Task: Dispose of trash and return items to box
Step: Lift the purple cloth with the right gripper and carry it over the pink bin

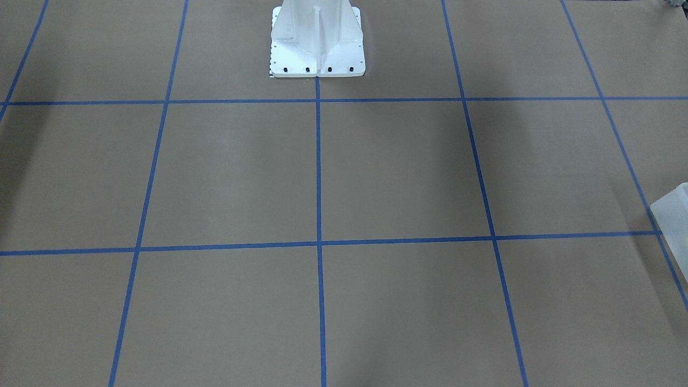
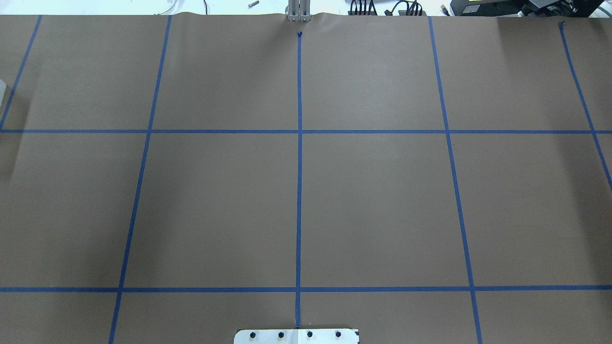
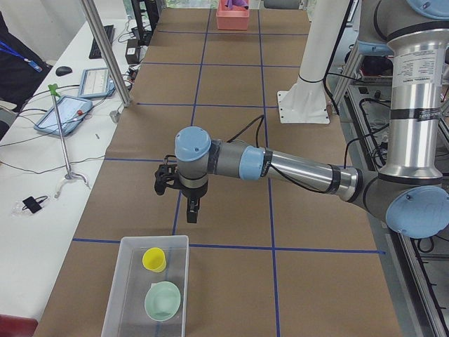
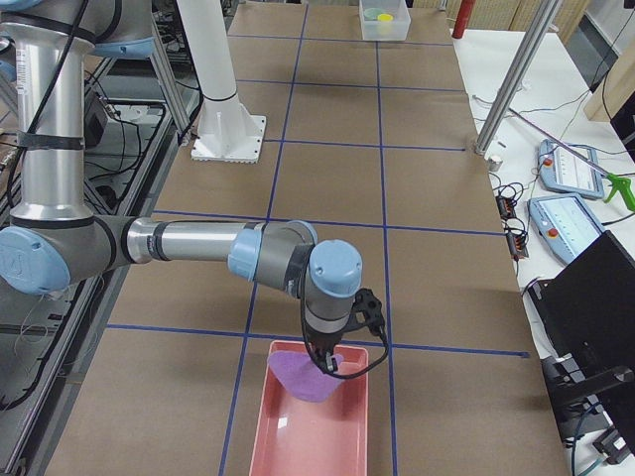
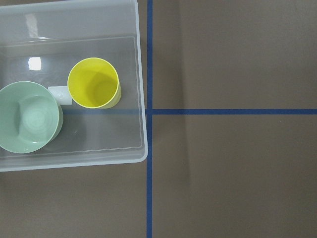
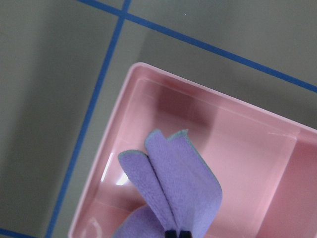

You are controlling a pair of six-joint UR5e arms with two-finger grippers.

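Note:
The box [image 5: 141,74], frosted-white plastic, stands at the near table end in the exterior left view [image 3: 116,295]. In it stand the yellow cup [image 5: 93,83] [image 3: 154,260] and the mint-green bowl [image 5: 28,116] [image 3: 163,300], both upright. My left gripper [image 3: 192,214] hangs above the table just beyond the box; I cannot tell whether it is open or shut. My right gripper [image 6: 177,233] [image 4: 322,362] is shut on a purple cloth [image 6: 173,188] and holds it over a pink tray [image 6: 237,148] [image 4: 298,446].
The white robot base [image 1: 317,48] [image 3: 303,105] stands at the table's robot side. Brown paper with blue tape lines covers the table. A corner of the box shows at the front view's right edge [image 1: 672,215]. Tablets [image 3: 63,112] and a metal post [image 3: 105,53] stand on the operators' side.

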